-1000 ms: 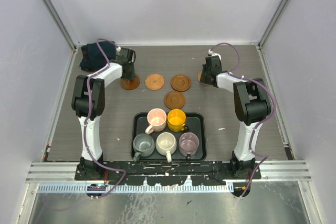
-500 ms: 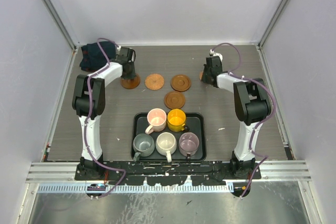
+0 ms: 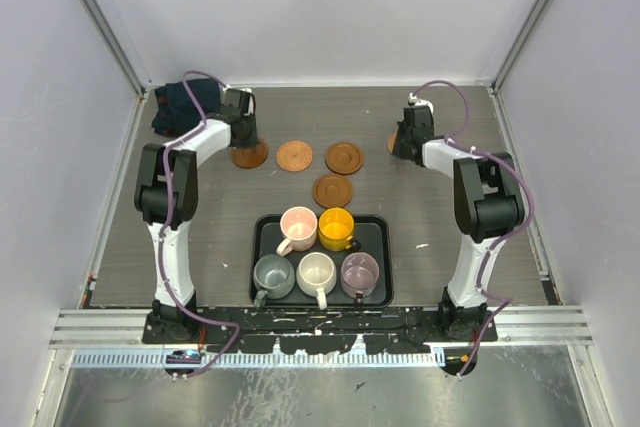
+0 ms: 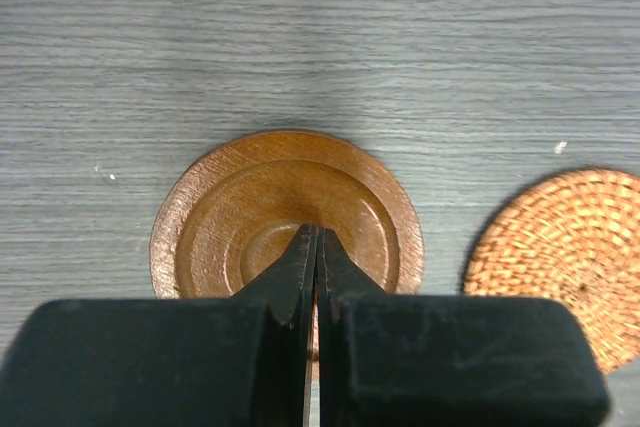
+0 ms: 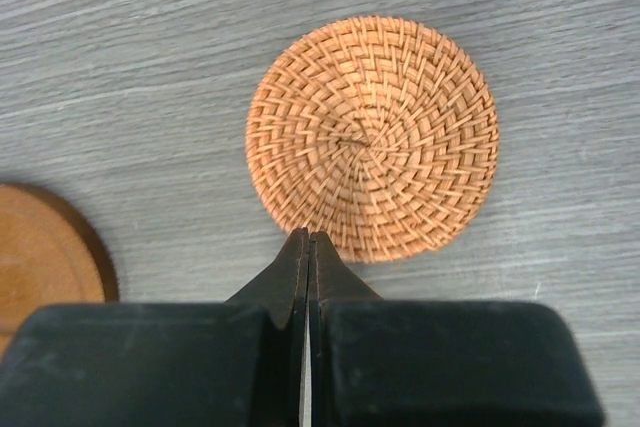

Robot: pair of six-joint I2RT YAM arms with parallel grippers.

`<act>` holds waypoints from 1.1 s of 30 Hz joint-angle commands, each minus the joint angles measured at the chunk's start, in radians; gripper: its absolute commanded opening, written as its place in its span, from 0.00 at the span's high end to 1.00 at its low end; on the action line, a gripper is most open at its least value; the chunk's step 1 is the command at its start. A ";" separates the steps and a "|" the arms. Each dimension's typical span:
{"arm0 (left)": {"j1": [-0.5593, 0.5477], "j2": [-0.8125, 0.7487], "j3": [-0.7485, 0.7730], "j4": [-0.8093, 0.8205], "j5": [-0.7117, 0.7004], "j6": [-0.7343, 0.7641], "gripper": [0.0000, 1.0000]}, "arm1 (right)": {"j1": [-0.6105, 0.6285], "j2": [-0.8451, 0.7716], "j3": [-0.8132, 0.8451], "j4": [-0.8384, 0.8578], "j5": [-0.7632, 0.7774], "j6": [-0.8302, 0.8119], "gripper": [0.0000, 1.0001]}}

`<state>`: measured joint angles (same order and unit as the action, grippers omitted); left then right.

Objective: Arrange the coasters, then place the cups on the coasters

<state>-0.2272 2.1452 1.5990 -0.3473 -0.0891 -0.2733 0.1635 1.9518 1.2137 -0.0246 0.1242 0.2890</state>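
Observation:
My left gripper (image 3: 246,137) (image 4: 315,234) is shut, its tips resting over the centre of a dark rimmed wooden coaster (image 3: 250,157) (image 4: 285,207). A flat woven coaster (image 3: 294,155) (image 4: 570,257) lies just to its right. Two more dark coasters (image 3: 344,157) (image 3: 332,190) lie mid-table. My right gripper (image 3: 404,146) (image 5: 308,237) is shut with its tips at the near edge of another woven coaster (image 3: 392,142) (image 5: 372,137), which the arm mostly hides from above. The pink (image 3: 298,222), yellow (image 3: 336,227), grey-green (image 3: 272,275), cream (image 3: 317,272) and mauve (image 3: 360,271) cups stand in the tray.
The black tray (image 3: 378,230) sits at the near middle between the arm bases. A dark bundle of cloth (image 3: 178,102) lies at the back left corner. Grey walls close the table on three sides.
The right gripper has shifted a little to the right and back, and the woven coaster at its tips moved with it. The left gripper has barely moved.

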 commanded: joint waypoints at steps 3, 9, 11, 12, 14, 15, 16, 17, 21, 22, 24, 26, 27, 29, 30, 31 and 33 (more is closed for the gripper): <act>0.006 -0.207 -0.042 0.147 0.053 0.033 0.91 | 0.013 -0.199 -0.027 0.025 -0.071 -0.050 0.99; 0.005 -0.347 -0.164 0.170 0.045 0.013 0.85 | 0.088 -0.320 -0.085 -0.010 -0.138 -0.066 0.96; 0.005 -0.398 -0.235 0.184 0.053 -0.016 0.82 | 0.125 -0.339 -0.105 -0.030 -0.159 -0.066 0.94; 0.006 -0.432 -0.274 0.199 0.061 -0.034 0.79 | 0.143 -0.346 -0.114 -0.037 -0.167 -0.067 0.93; 0.005 -0.483 -0.361 0.239 0.083 -0.065 0.69 | 0.182 -0.353 -0.132 -0.045 -0.195 -0.067 0.91; 0.004 -0.508 -0.403 0.256 0.092 -0.077 0.64 | 0.201 -0.352 -0.138 -0.051 -0.213 -0.064 0.91; 0.004 -0.531 -0.440 0.268 0.095 -0.087 0.60 | 0.222 -0.348 -0.141 -0.055 -0.223 -0.065 0.91; 0.004 -0.550 -0.468 0.276 0.098 -0.095 0.57 | 0.240 -0.342 -0.144 -0.058 -0.234 -0.067 0.91; 0.003 -0.615 -0.553 0.277 0.114 -0.117 0.38 | 0.307 -0.298 -0.140 -0.062 -0.271 -0.065 0.93; 0.003 -0.632 -0.564 0.277 0.117 -0.120 0.34 | 0.319 -0.283 -0.138 -0.063 -0.279 -0.065 0.94; 0.003 -0.657 -0.586 0.276 0.121 -0.125 0.28 | 0.345 -0.254 -0.126 -0.061 -0.294 -0.062 0.94; 0.002 -0.679 -0.603 0.274 0.122 -0.128 0.18 | 0.369 -0.223 -0.111 -0.062 -0.314 -0.060 0.95; 0.003 -0.689 -0.611 0.272 0.120 -0.130 0.12 | 0.381 -0.206 -0.103 -0.061 -0.323 -0.059 0.95; 0.002 -0.707 -0.627 0.265 0.113 -0.132 0.04 | 0.401 -0.170 -0.083 -0.063 -0.339 -0.054 0.95; 0.002 -0.715 -0.634 0.263 0.111 -0.133 0.03 | 0.409 -0.146 -0.073 -0.065 -0.342 -0.052 0.95; 0.003 -0.723 -0.643 0.263 0.106 -0.135 0.02 | 0.417 -0.129 -0.063 -0.066 -0.347 -0.050 0.95; 0.003 -0.735 -0.657 0.260 0.099 -0.134 0.01 | 0.432 -0.103 -0.044 -0.069 -0.355 -0.047 0.95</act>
<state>-0.2268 1.4567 0.9642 -0.1307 0.0151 -0.3969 0.5709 1.8229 1.0988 -0.1055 -0.1886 0.2386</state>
